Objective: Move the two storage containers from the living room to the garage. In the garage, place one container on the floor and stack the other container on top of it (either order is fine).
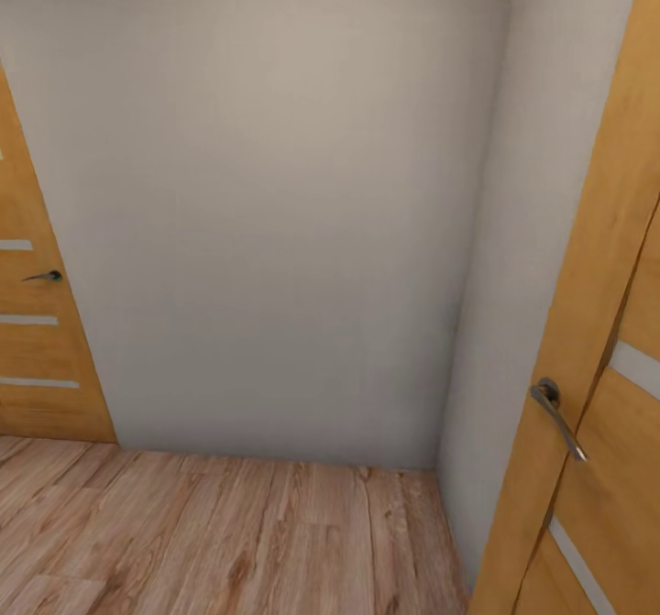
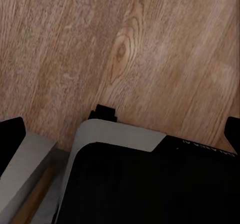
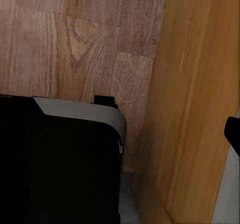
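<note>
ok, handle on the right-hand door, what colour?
Dark metallic grey handle on a light wooden door; clearest in the head view.

Looks like a hallway corner inside a home. You've got a light wood plank floor [image 1: 229,532], plain off-white walls [image 1: 275,212] meeting in a corner, and two honey-colored wooden doors with frosted strips and metal lever handles: one door [image 1: 32,340] on the left, another door [image 1: 596,367] close by on the right. Typical residential stuff.
</note>
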### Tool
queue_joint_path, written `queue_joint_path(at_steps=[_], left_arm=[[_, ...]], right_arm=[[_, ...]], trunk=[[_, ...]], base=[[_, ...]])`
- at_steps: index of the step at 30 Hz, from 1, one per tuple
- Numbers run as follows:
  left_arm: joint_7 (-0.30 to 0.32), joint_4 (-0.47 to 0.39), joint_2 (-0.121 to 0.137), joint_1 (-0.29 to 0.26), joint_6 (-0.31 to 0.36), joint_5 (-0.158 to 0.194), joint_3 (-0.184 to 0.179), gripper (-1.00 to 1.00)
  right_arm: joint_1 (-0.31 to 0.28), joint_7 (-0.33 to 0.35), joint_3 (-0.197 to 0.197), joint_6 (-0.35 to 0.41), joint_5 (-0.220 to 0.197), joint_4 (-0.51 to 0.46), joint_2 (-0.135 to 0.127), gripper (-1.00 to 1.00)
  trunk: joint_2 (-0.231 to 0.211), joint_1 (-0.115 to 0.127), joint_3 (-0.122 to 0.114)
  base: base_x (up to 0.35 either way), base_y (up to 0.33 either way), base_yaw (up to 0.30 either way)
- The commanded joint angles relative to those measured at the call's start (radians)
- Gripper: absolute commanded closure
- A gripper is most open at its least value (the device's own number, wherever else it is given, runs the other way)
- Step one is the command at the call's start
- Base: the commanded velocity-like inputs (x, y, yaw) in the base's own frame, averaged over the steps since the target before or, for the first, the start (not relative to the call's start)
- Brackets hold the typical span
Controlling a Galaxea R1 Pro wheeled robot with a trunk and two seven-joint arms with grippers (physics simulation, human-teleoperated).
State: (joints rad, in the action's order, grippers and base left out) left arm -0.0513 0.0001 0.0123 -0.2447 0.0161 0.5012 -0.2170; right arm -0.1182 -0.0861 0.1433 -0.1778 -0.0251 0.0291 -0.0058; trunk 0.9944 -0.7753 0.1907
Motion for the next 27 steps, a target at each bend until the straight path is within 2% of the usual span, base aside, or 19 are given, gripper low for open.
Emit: queue_joint_path(at_steps=[1, 9, 27], left_arm=[[-0.002, 0.0, 0.0, -0.001, 0.002, 0.008, -0.008, -1.0], [-0.002, 0.0, 0.0, -0.001, 0.002, 0.008, -0.008, -1.0], [-0.002, 0.0, 0.0, -0.001, 0.001, 0.008, -0.008, -1.0]], right_arm=[[-0.001, -0.003, 0.008, -0.005, -0.003, 0.003, 0.0, -1.0], [-0.001, -0.003, 0.007, -0.006, -0.003, 0.003, -0.001, -1.0], [-0.001, -0.003, 0.008, -0.005, -0.003, 0.003, -0.002, -1.0]], trunk=[[0.001, -0.001, 0.001], [0.001, -0.001, 0.001], [0.001, -0.001, 0.001]], base=[[0.321, 0.0, 0.0], [0.321, 0.0, 0.042], [0.321, 0.0, 0.26]])
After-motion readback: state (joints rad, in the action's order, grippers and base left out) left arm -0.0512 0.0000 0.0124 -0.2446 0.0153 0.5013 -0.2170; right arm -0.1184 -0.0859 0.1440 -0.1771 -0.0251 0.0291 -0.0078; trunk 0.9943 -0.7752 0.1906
